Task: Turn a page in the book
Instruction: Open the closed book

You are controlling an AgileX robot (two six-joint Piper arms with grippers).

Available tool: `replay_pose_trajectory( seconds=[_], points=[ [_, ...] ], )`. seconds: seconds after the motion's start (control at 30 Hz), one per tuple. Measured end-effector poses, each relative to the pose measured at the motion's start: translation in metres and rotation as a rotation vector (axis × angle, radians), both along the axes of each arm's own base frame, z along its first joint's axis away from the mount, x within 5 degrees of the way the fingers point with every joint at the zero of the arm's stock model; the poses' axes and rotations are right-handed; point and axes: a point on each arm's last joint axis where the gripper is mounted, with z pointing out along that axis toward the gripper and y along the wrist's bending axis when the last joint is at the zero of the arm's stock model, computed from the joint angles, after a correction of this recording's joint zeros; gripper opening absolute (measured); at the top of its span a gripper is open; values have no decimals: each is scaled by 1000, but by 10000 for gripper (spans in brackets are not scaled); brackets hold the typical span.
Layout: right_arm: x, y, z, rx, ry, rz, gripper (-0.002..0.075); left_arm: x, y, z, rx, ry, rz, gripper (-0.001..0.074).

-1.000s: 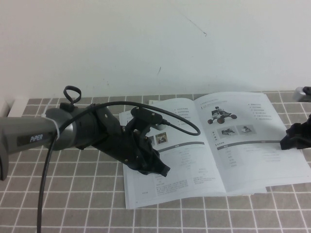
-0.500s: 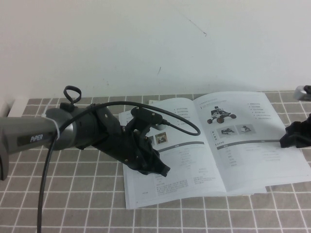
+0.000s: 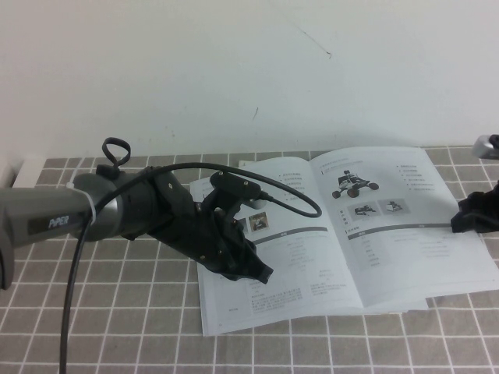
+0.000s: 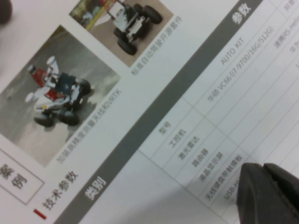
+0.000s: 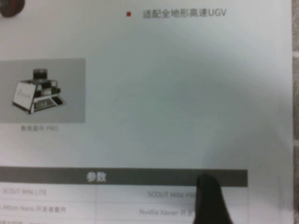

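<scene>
The book (image 3: 312,261) lies open on the tiled table. Its right-hand page (image 3: 405,234) shows a dark rover (image 3: 355,185) above two small photos and a table. My left gripper (image 3: 261,274) is shut, and its tips (image 4: 268,186) press down on the left-hand sheet (image 4: 140,182) beside a grey-banded table. My right gripper (image 3: 463,224) sits at the page's outer right edge. In the right wrist view only one dark finger (image 5: 208,198) shows, lying over the page (image 5: 163,93) by the grey band, and nothing is pinched.
The left arm's black cable (image 3: 300,204) loops over the book's middle. My right arm's grey wrist shows at the far right edge. The checked tablecloth (image 3: 117,312) spreads in front, and a white wall (image 3: 234,70) stands behind.
The right gripper has shifted slightly at the page's right edge. The left arm and the book have not moved.
</scene>
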Motion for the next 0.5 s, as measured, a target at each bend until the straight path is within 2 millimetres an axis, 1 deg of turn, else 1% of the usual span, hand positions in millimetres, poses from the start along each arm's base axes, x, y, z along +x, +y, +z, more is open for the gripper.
replay_pose_trajectory(
  seconds=[0.23,0.5],
  points=[
    [-1,1,0,12,6,6,393,0,0,0,0,0,0,-4],
    [-1,10,1,102,3,51,393,0,0,0,0,0,0,-4]
  ],
)
